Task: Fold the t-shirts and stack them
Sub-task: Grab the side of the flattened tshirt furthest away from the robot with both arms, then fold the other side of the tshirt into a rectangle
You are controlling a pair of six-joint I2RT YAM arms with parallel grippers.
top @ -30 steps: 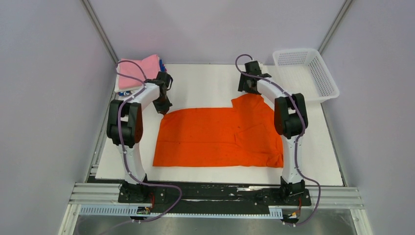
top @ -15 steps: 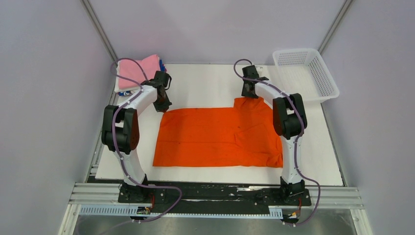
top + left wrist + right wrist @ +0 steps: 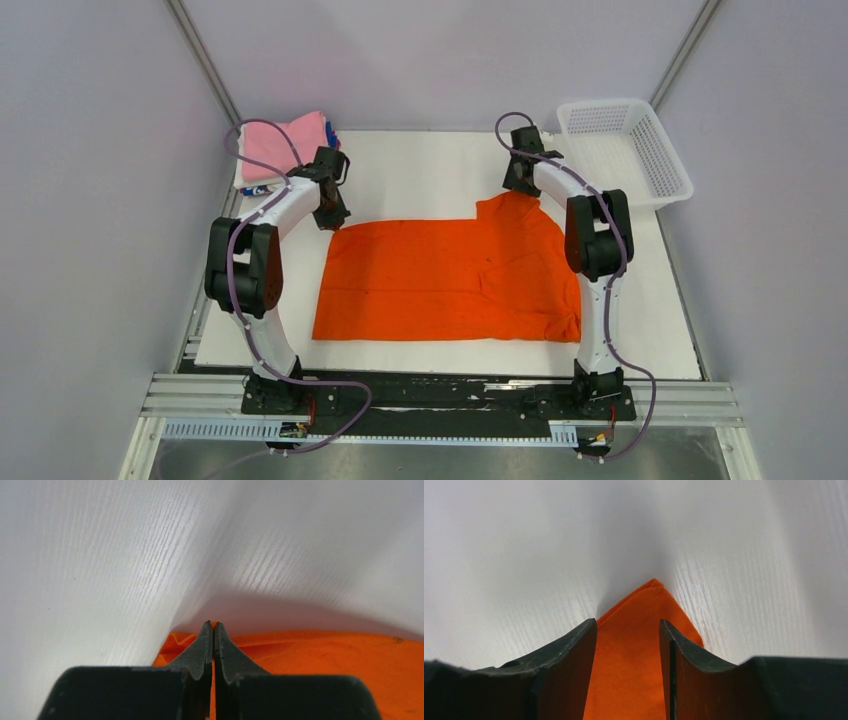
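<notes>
The orange t-shirt [image 3: 440,280] lies spread flat on the white table, with a flap folded over at its right side. My left gripper [image 3: 332,214] is at the shirt's far left corner; in the left wrist view [image 3: 213,624] its jaws are shut on a thin fold of the orange cloth [image 3: 325,660]. My right gripper [image 3: 520,184] is at the far right corner; in the right wrist view [image 3: 628,622] its jaws stand open with the pointed orange corner [image 3: 629,650] between them. A folded pink shirt [image 3: 285,140] tops a stack at the far left, with blue [image 3: 333,133] and white [image 3: 255,185] edges showing.
A white mesh basket [image 3: 625,150] stands at the far right corner. The white table [image 3: 420,165] shows bare behind the orange shirt. Grey walls close in both sides, and the metal rail [image 3: 440,395] with the arm bases runs along the near edge.
My right gripper has moved a little right over the shirt's far right corner. My left gripper has risen slightly at the far left corner.
</notes>
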